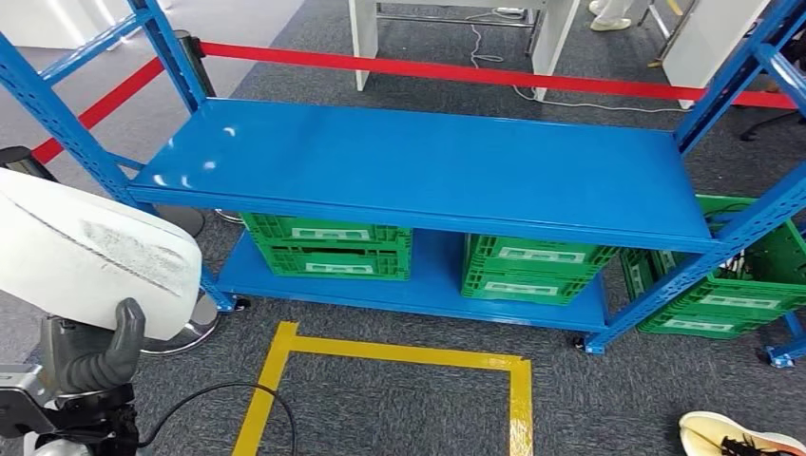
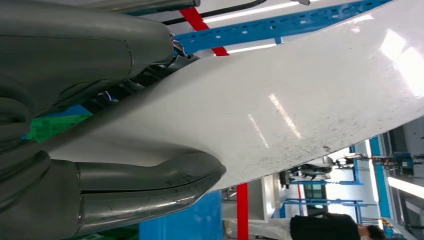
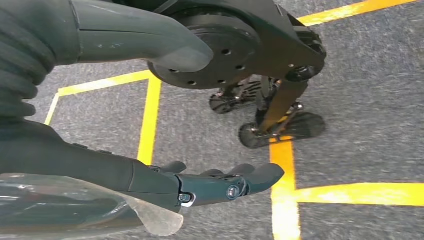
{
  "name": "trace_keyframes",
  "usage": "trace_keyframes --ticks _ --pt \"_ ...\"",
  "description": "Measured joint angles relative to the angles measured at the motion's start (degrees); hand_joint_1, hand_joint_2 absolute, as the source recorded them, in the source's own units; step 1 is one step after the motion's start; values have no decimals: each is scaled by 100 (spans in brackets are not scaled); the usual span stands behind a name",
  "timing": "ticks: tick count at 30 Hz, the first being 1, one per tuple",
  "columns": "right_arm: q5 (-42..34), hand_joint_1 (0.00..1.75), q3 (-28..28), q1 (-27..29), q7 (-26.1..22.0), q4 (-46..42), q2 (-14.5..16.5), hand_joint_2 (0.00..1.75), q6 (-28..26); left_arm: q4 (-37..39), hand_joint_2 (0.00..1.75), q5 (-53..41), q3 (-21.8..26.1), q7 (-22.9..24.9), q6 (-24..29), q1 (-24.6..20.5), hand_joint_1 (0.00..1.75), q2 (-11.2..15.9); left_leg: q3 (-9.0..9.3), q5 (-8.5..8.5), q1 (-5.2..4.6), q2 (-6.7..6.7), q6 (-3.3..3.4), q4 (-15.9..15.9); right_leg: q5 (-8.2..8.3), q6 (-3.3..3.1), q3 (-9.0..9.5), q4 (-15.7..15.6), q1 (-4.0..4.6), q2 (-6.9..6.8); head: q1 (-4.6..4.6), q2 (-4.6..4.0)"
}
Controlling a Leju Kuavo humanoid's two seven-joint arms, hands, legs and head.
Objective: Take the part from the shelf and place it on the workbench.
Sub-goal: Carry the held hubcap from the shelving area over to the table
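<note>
Part [image 1: 86, 252], white and curved, sits low on the left in the head view, gripped by the left hand [image 1: 95, 356], thumb pressed against its underside. Ahead stands a blue shelf [image 1: 418, 161] over green crates [image 1: 328, 247] on grey carpet [image 1: 399, 399] with yellow tape [image 1: 409, 356]; red barrier tape [image 1: 475, 71] runs behind.

Left wrist view: fingers [image 2: 150, 192] clamp the part [image 2: 280, 100].

Right wrist view: the right hand [image 3: 200, 182] hangs over carpet [image 3: 370, 75], fingers [image 3: 250, 177] spread loosely, holding nothing.

Head cam high, facing down at shelf [image 1: 418, 171]; wrist cams close behind hands.
</note>
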Motion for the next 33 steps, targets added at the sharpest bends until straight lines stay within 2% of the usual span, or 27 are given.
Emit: trace_keyframes --ticks 1,3,4,5,6,7,8,9,11,12,13,14,15,16,18,19,20,21,22,23,24,26,27,29,30,31,33 --pt "16 0 -35 0 -12 0 10 175 16 0 175 2 1 0 3 5 175 -1 -86 70 3 12 43 -9 -240 18 -84 194 -4 13 7 0" --pt "51 0 -90 -8 -27 0 28 175 47 0 175 5 1 0 10 14 175 -2 -259 209 -17 22 97 -5 -846 33 -265 867 -3 29 27 0" --pt "68 0 -107 -15 -36 0 37 175 60 0 175 7 1 0 16 17 175 -3 -348 279 -35 25 108 -1 -1024 32 -315 1216 0 32 31 0" --pt "87 0 -121 -24 -45 0 42 175 73 0 175 7 -1 0 22 22 175 -2 -442 351 -55 28 116 5 -1048 23 -303 1454 5 34 32 0" --pt "108 0 -132 -31 -56 0 47 175 84 0 175 7 -1 0 28 28 175 -2 -538 421 -75 31 119 15 -931 3 -205 1518 15 34 32 0" --pt "125 0 -142 -35 -67 0 50 175 95 0 175 7 -1 0 38 34 175 -1 -624 483 -93 31 119 27 -739 -28 -16 1389 31 35 32 0" --pt "141 0 -151 -38 -79 -1 51 175 103 0 175 7 -1 0 48 39 175 -1 -695 544 -106 30 117 40 -565 -75 274 1070 56 38 32 0" --pt "152 0 -160 -42 -88 -8 51 175 110 0 175 6 0 -1 56 42 175 0 -748 598 -124 27 109 59 -495 -129 635 606 89 40 33 0" --pt "159 0 -181 -61 -108 -33 56 175 118 0 175 4 1 -3 67 45 175 1 -819 710 -144 30 78 86 -601 -205 1201 -267 133 39 33 0" --pt "159 0 -193 -69 -115 -45 61 175 120 0 175 3 1 -5 68 46 175 2 -850 768 -146 34 53 91 -670 -224 1321 -502 147 37 33 0" --pt "160 0 -201 -71 -119 -49 71 175 121 0 175 2 1 -6 69 50 175 2 -878 834 -147 38 25 87 -672 -236 1318 -592 143 34 34 0" --pt "161 0 -207 -71 -120 -50 83 175 122 0 175 2 1 -7 69 56 175 5 -913 847 -142 33 -5 93 -627 -256 1267 -594 137 22 39 0" --pt "163 0 -216 -66 -120 -52 94 175 121 0 175 1 1 -7 70 63 175 7 -955 740 -135 23 -44 157 -562 -291 1200 -593 119 10 32 0" --pt "164 0 -225 -61 -120 -53 104 175 122 0 175 1 -1 -7 72 69 175 9 -1007 525 -120 12 -88 316 -489 -321 1125 -595 101 -8 21 0" --pt "164 0 -239 -58 -119 -55 116 175 122 0 175 0 -2 -7 80 76 175 11 -1134 -112 -57 1 -179 968 -367 -361 947 -554 87 -33 -3 0" --pt "164 0 -240 -57 -119 -55 119 175 123 0 175 0 -2 -7 84 79 175 13 -1178 -328 -26 1 -219 1354 -317 -357 849 -516 86 -43 -9 0" --pt "164 0 -241 -58 -119 -55 121 175 123 0 175 0 -2 -7 86 81 175 14 -1185 -405 2 1 -252 1659 -270 -350 755 -462 82 -50 -8 0" --pt "164 0 -243 -60 -119 -55 121 175 122 0 175 0 -3 -7 86 81 175 15 -1122 -336 28 2 -281 1800 -227 -337 649 -397 75 -58 -10 0" --pt "164 0 -244 -62 -119 -55 122 175 122 0 175 0 -3 -7 86 82 175 15 -973 -180 51 2 -304 1744 -188 -319 544 -324 65 -62 -10 0" --pt "165 0 -245 -63 -120 -55 125 175 123 0 175 0 -3 -7 87 81 175 15 -738 -17 73 1 -322 1490 -155 -297 444 -248 55 -63 -10 0" --pt "167 0 -246 -63 -123 -56 128 175 127 0 175 0 -3 -7 87 79 175 15 -450 48 87 -2 -333 1101 -126 -270 339 -176 51 -64 -13 0" --pt "173 0 -247 -66 -134 -57 133 175 138 -2 175 -2 -3 -7 90 80 175 15 -9 -39 78 -15 -297 380 -57 -205 191 -79 52 -60 -10 0" --pt "179 0 -247 -68 -142 -57 134 175 143 -3 175 -3 -3 -7 92 80 175 15 71 -115 61 -21 -269 190 -10 -171 135 -58 53 -59 -9 0" --pt "192 0 -251 -66 -163 -57 136 175 150 -3 175 -4 -3 -7 98 84 175 14 -4 -90 53 -15 -172 97 74 -99 40 -47 44 -52 -9 0" --pt "197 0 -254 -61 -178 -57 137 175 159 -3 175 -5 -3 -7 100 84 175 15 -66 -42 57 -5 -117 80 16 -66 -22 -10 38 -42 -4 0" --pt "199 0 -257 -57 -198 -57 137 175 171 -2 175 -5 -2 -7 102 85 175 16 -136 19 65 7 -56 65 -147 -38 -93 111 33 -25 5 0" --pt "197 0 -258 -59 -235 -56 137 175 202 -2 175 -5 1 -7 106 85 175 18 -272 137 57 28 13 61 -698 -5 -261 677 23 12 31 0"
